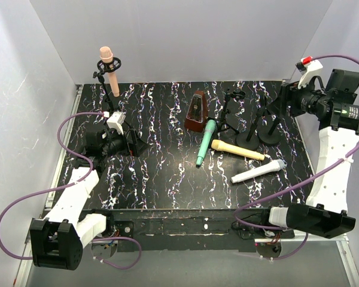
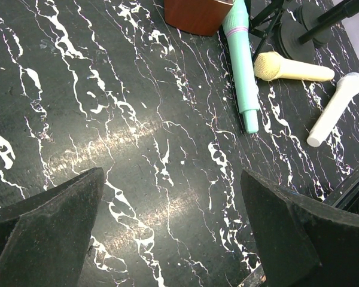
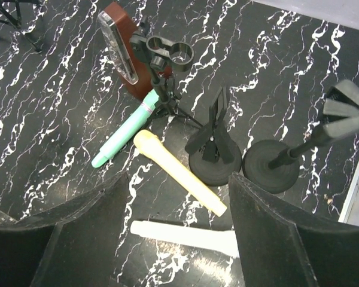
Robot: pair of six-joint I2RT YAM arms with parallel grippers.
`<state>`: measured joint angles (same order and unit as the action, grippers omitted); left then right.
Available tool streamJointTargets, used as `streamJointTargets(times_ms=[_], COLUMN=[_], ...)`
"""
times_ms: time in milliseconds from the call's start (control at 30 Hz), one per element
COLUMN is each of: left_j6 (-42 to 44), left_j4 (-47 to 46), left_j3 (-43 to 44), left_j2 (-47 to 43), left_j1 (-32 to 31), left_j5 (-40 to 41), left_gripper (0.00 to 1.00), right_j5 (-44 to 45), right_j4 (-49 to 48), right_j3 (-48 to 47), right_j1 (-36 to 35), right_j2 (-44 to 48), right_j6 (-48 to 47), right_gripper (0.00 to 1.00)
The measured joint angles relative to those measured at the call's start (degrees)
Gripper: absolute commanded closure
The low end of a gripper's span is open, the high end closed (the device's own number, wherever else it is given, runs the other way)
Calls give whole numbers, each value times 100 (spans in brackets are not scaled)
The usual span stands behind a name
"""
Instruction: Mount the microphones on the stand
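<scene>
The left arm reaches low and forward. The left end effector hangs some way above the worktop with its fingers spread wide and nothing between them. Beyond it, at the far left, the peach-pink microphone sits upright in a clip stand.

The right arm rises steeply from its base, its wrist bent inward. The right end effector is held high, also spread and empty. Directly below it lies the white microphone. Just ahead lie the yellow microphone and the teal microphone, both flat. Further ahead are a tripod stand, two round-based stands and a brown metronome.

The worktop is black with white marbling, enclosed by plain pale walls.
</scene>
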<state>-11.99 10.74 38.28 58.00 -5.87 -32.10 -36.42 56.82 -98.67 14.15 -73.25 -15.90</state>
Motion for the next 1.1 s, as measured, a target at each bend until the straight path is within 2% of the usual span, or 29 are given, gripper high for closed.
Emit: streamJointTargets(times_ms=[367, 600, 900, 1100], left_j6=[7, 28, 44, 44], left_j4=[44, 46, 72, 85], left_j3=[0, 0, 0, 0], left_j2=[74, 85, 157, 160], left_j1=[0, 0, -13, -15], left_j5=[0, 0, 0, 0], left_gripper=[2, 2, 2, 2], right_j5=[1384, 2006, 2109, 2109], right_j4=[-944, -1355, -1808, -1871], right_j3=[376, 634, 861, 861], right_j1=[-1115, -1193, -1204, -1228], right_j2=[-595, -789, -1016, -1115], right_j6=[-166, -232, -127, -85], right_gripper=[27, 29, 49, 74])
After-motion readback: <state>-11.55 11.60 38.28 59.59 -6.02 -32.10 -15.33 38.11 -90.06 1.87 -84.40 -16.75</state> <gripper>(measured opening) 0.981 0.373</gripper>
